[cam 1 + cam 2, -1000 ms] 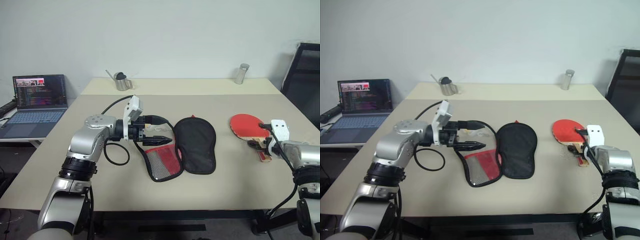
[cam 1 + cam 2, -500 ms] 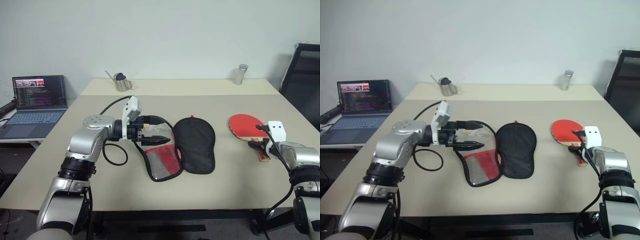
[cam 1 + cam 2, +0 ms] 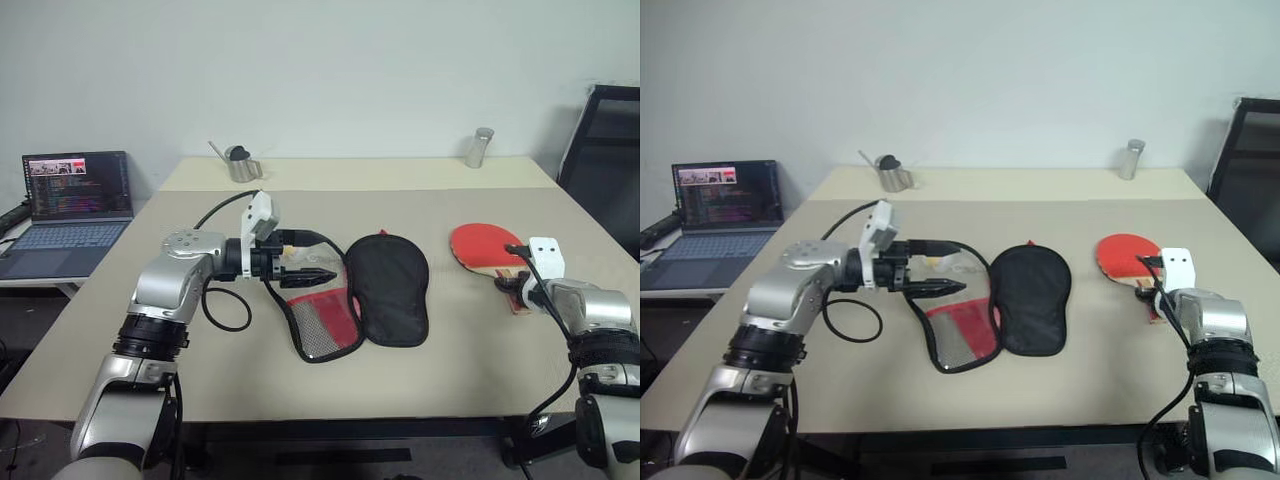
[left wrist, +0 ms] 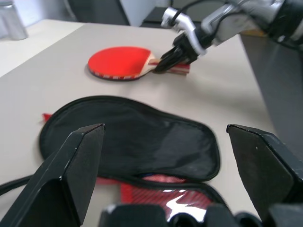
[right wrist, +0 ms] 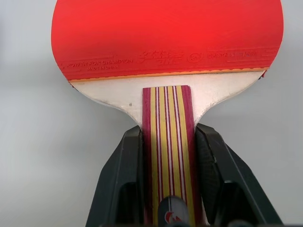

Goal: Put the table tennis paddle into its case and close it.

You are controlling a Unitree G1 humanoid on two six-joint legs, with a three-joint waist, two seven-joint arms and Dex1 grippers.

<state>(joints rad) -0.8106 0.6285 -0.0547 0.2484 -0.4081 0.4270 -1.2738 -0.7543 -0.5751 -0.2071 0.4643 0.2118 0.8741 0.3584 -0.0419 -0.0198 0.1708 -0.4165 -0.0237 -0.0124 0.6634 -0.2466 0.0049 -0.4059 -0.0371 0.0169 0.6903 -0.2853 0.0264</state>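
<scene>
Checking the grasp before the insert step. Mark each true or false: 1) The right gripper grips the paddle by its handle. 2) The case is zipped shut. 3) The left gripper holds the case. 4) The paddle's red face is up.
1) True: the right gripper is closed on the handle of the paddle.
2) False: the case lies spread open on the table, red lining showing.
3) False: the left gripper is open above the case, holding nothing.
4) True.

Materials on the matt table [image 3: 470,340]

Smooth red rubber and striped wood are seen on the paddle [image 5: 165,56]; black cloth and grey mesh on the case [image 3: 385,290].
</scene>
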